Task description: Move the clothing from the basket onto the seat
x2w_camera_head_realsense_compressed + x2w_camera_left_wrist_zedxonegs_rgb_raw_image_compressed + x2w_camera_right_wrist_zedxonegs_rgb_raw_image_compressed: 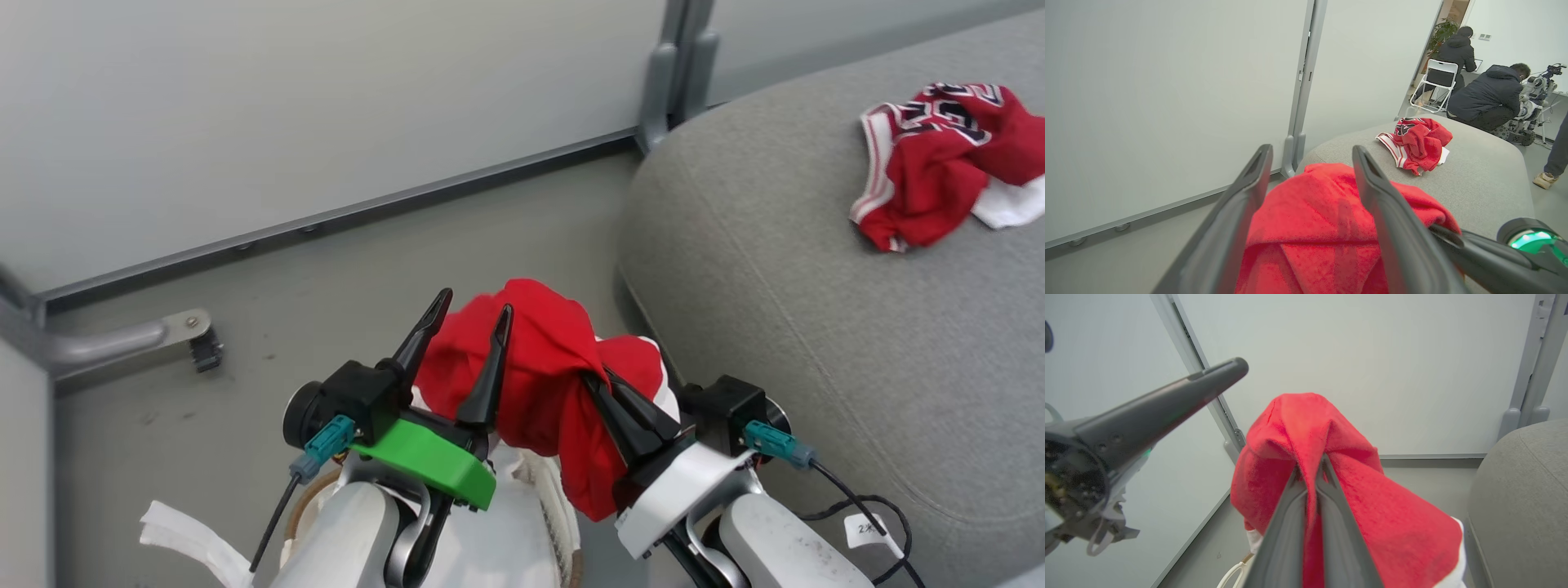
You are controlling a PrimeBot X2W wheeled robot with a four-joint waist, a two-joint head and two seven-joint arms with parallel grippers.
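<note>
Our left gripper [476, 300], with two long dark fingers, stands spread wide, pointing forward. Our right gripper [600, 377], angled inward toward it, has its fingers pinched tight on a soft red garment [543, 359].

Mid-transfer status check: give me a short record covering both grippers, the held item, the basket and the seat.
left gripper: open, fingers apart, close to the red garment, not clamping it
right gripper: shut, pinching a fold of the red garment
red garment: lifted above the basket, hanging from the right gripper
basket: below the grippers, mostly hidden; contents cannot be told
seat: on the robot's right; a crumpled jersey lies on it
background: people beyond the seat
</note>
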